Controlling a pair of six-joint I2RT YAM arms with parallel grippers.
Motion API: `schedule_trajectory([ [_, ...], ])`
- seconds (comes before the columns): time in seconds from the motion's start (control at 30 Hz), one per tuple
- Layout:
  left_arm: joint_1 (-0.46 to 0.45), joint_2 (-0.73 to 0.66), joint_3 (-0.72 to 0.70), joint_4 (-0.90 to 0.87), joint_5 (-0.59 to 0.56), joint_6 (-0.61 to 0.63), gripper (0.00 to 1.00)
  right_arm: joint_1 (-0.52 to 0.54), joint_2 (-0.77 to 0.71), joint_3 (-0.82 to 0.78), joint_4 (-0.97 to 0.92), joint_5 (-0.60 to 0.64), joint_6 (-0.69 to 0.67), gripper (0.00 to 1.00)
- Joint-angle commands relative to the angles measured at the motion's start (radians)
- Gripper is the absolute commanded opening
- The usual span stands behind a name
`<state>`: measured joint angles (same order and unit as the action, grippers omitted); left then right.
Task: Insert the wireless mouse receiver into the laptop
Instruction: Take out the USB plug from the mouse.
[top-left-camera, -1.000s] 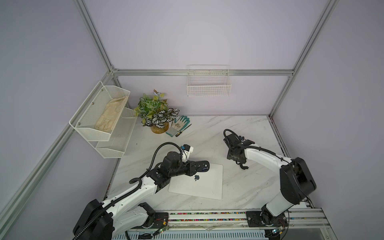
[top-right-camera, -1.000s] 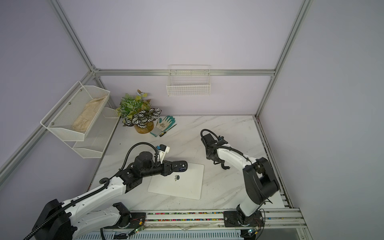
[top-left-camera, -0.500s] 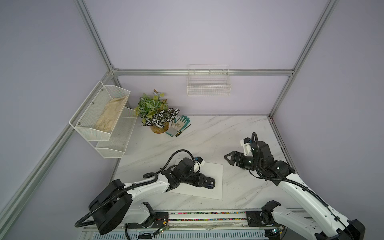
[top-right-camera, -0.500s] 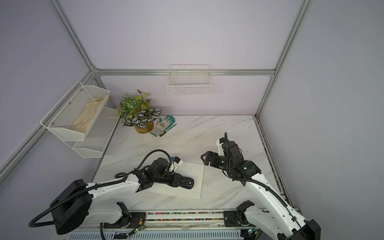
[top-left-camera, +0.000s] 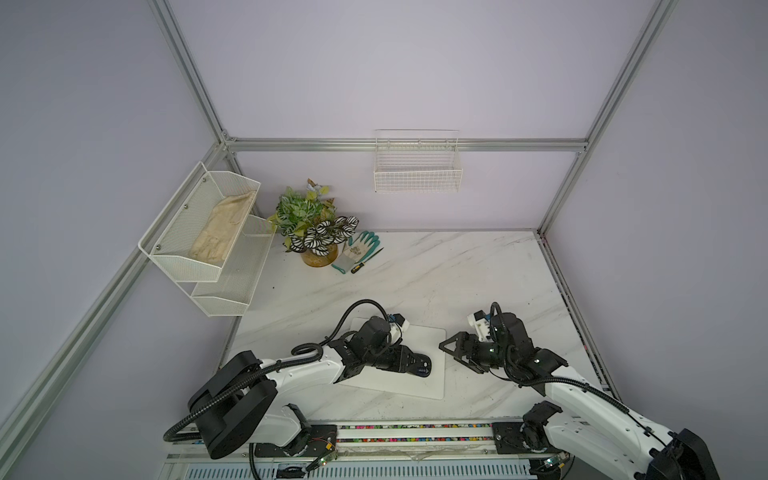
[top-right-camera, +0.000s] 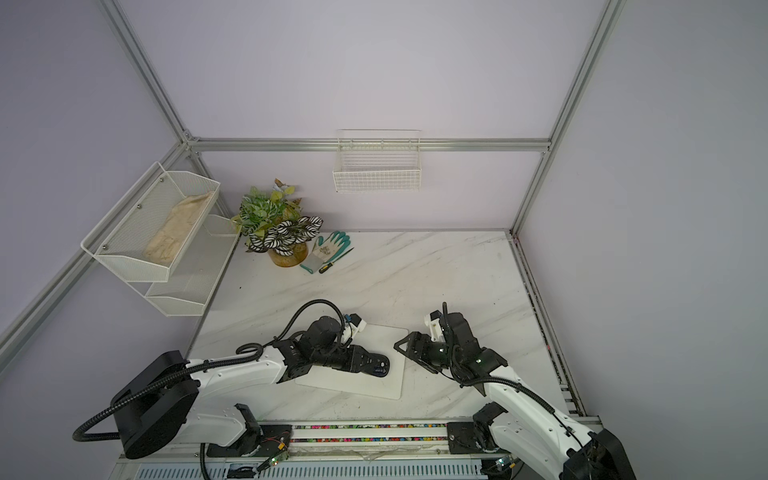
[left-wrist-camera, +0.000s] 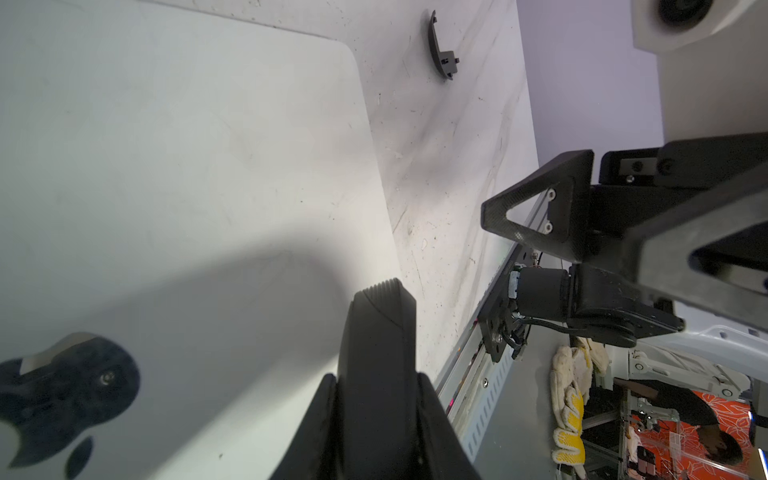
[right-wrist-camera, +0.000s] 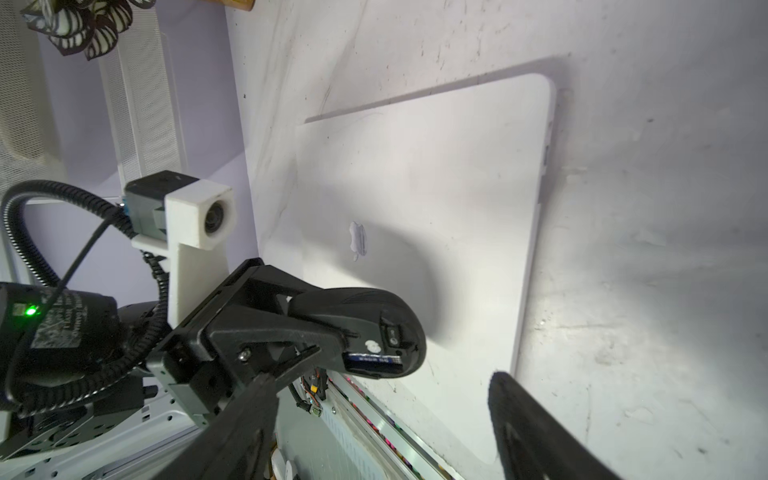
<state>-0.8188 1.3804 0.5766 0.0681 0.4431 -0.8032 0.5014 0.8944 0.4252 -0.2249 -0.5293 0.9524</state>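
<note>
the laptop (top-left-camera: 415, 384) lies closed and flat on the desk (top-left-camera: 436, 282), in the lower middle of both top views. the left tool (right-wrist-camera: 320, 332) is closed on the black mouse (right-wrist-camera: 374, 328) and holds it over the lid with its underside turned up. the right wrist view shows the open compartment with a blue-labelled battery and a small switch. the curved mouse cover (left-wrist-camera: 441, 50) lies apart on the desk, past the laptop's corner. the right tool (top-left-camera: 453, 354) stands with the fingers wide and holds nothing. it is just beside the laptop's right edge and points at the mouse.

the wireless mouse receiver i cannot find as a separate thing in any view. most likely it sits in a slot inside the open mouse, but it is too small to tell.

i judge that the receiver is very light and stiff, with a smooth plastic cap and a thin metal plug. it will slip or turn easily between broad fingers. the hold should be on the plastic cap only, pinched by the fingertips, so the metal part is free and straight. a strong squeeze is not needed, only a steady one.

small dark openings show on the laptop's side edge (right-wrist-camera: 548, 137), so the plug must go in level with the desk. the laptop is thin and may slide on the smooth desk if it is pushed from the side.
</note>
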Motion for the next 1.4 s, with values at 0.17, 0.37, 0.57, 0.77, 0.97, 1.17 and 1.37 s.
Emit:
schedule_trajectory([
  [0.17, -0.001, 0.080, 0.028, 0.067, -0.027, -0.052, 0.00, 0.138, 0.060, -0.065, 0.269, 0.092, 0.143, 0.82],
  [0.37, -0.002, 0.097, 0.031, 0.069, -0.032, -0.057, 0.00, 0.202, 0.165, -0.064, 0.373, 0.138, 0.166, 0.82],
  [0.57, -0.002, 0.101, 0.031, 0.071, -0.034, -0.056, 0.00, 0.206, 0.207, -0.084, 0.429, 0.154, 0.185, 0.82],
  [0.77, -0.002, 0.116, 0.040, 0.075, -0.029, -0.053, 0.00, 0.211, 0.238, -0.095, 0.468, 0.152, 0.199, 0.82],
  [0.97, -0.002, 0.126, 0.046, 0.078, -0.026, -0.048, 0.00, 0.218, 0.262, -0.098, 0.498, 0.152, 0.212, 0.81],
  [1.17, -0.002, 0.135, 0.052, 0.083, -0.023, -0.047, 0.00, 0.226, 0.295, -0.096, 0.525, 0.147, 0.217, 0.80],
  [1.37, -0.002, 0.142, 0.054, 0.090, -0.019, -0.048, 0.00, 0.236, 0.330, -0.090, 0.558, 0.127, 0.226, 0.80],
])
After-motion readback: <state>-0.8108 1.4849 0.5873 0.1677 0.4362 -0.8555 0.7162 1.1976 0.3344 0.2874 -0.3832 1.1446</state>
